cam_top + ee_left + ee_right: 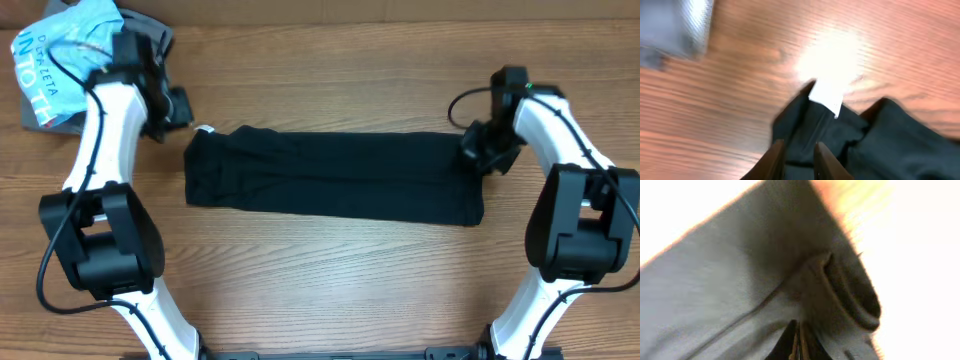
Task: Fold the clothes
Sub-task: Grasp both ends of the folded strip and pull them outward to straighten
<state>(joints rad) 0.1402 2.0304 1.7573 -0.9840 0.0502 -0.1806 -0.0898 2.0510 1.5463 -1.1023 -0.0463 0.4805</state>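
Fingers: right gripper (797, 330) clamped on the clothes (330, 175); left gripper (798, 150) narrowly parted by the white tag (827, 92).
Both corners should be gripped squarely and kept level before folding.

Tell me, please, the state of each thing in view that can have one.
black garment, folded into a long band, lying flat.
left gripper, jaws slightly apart, just off the garment's corner.
right gripper, shut on the black garment's other end.
light blue shirt, crumpled.
grey bin, upright, partly covered by the light blue shirt.
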